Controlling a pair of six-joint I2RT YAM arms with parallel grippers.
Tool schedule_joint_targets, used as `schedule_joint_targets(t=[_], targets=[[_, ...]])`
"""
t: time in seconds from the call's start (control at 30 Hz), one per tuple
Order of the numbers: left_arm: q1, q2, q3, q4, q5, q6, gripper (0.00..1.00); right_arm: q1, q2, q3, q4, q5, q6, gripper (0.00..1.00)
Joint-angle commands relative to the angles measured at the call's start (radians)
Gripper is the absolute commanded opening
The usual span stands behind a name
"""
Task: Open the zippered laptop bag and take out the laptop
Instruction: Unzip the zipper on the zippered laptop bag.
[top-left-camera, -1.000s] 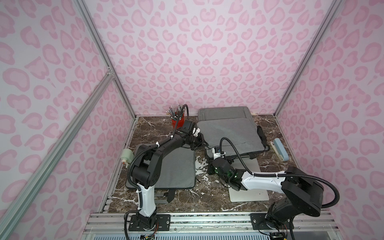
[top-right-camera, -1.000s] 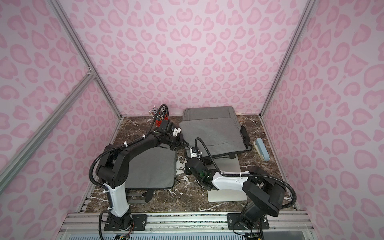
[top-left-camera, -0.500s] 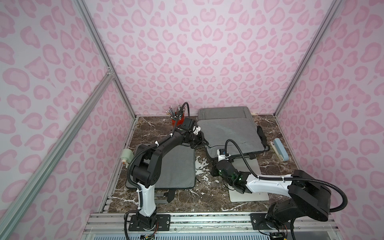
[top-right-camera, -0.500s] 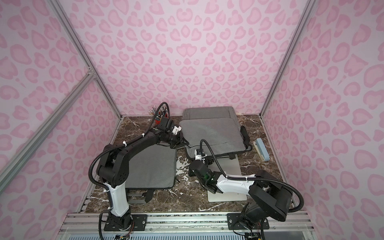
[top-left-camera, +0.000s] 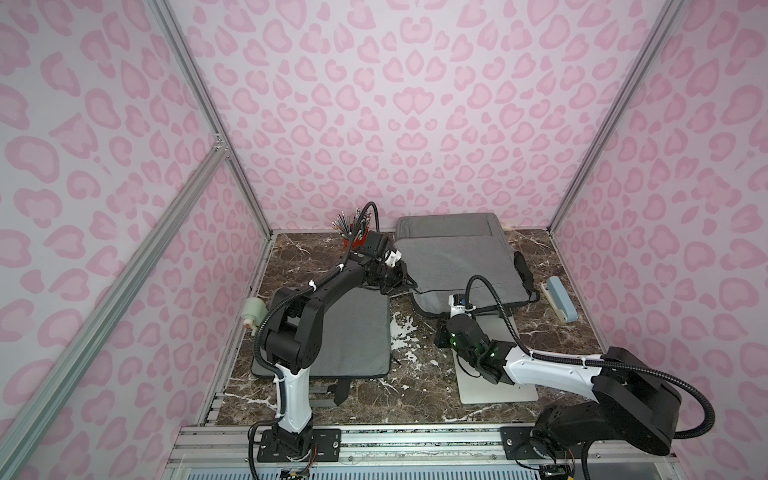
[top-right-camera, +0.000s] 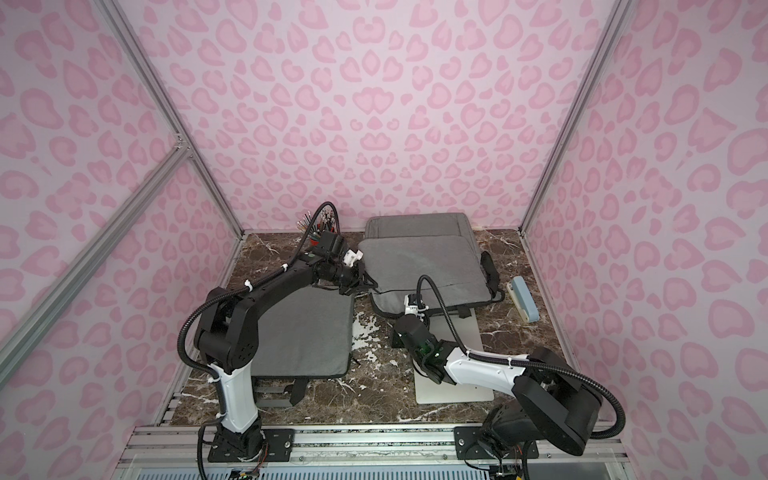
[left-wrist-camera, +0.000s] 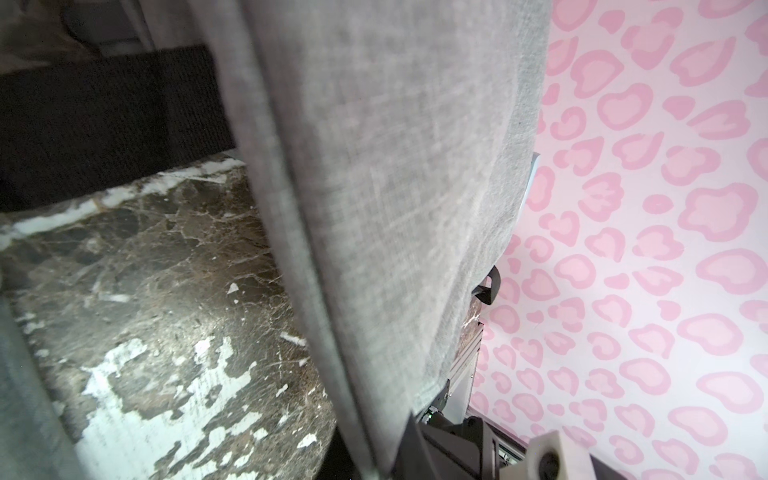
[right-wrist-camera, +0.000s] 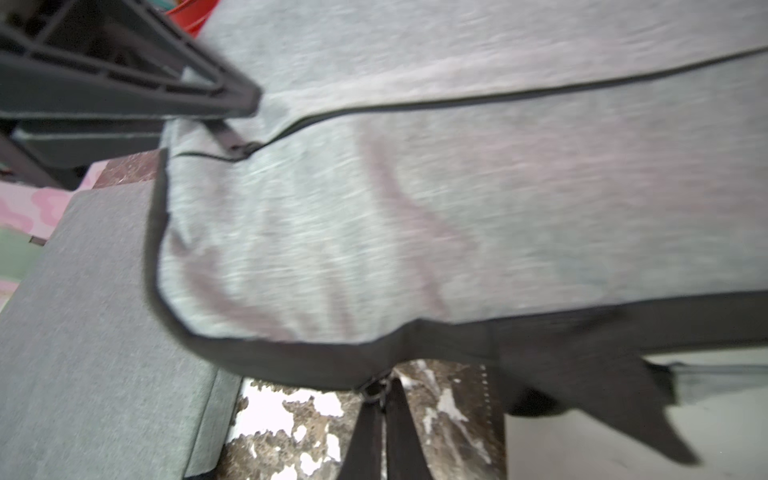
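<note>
Marble tabletop (top-left-camera: 316, 257); left gripper (top-left-camera: 409, 281) pinches laptop bag (top-left-camera: 457, 266) corner; right gripper (right-wrist-camera: 380, 405) clamped on zipper pull (right-wrist-camera: 374, 388); pull along seam, bag taut.

"Bright in here, isn't it? Even, soft light, seemingly from above; both top views are sharp, with hardly a shadow on the pink walls (top-left-camera: 415, 104)."

"Only faint ones under the arms. The marble tabletop (top-left-camera: 299, 253) shows pale sheen patches near the middle."

"The frame rails bow outward toward the edges, a wide lens."

"Both wrist views are softer. The grey bag fabric (right-wrist-camera: 457, 208) is smeared with motion blur, and up close (left-wrist-camera: 395, 166) it's out of focus."
</note>
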Motion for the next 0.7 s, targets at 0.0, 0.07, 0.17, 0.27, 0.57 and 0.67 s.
schedule_joint_targets(t=[0.0, 0.07, 0.17, 0.27, 0.57, 0.67], targets=[[0.022, -0.002, 0.021, 0.05, -0.035, 0.023, 0.02, -0.03, -0.024, -0.014, -0.172, 0.058, -0.007, 0.0], [0.027, -0.002, 0.022, 0.044, -0.034, 0.028, 0.02, -0.053, -0.049, -0.017, -0.201, 0.059, -0.01, 0.0], [0.028, 0.003, 0.025, 0.034, -0.034, 0.038, 0.02, -0.093, -0.091, -0.027, -0.233, 0.055, -0.016, 0.0], [0.03, 0.008, 0.025, 0.03, -0.033, 0.045, 0.02, -0.142, -0.14, -0.033, -0.261, 0.048, -0.032, 0.0], [0.039, 0.027, 0.05, -0.014, -0.046, 0.084, 0.01, -0.336, -0.276, -0.02, -0.355, 0.03, -0.112, 0.0], [0.044, 0.039, 0.059, -0.019, -0.044, 0.09, 0.01, -0.414, -0.31, -0.028, -0.369, 0.033, -0.131, 0.0]])
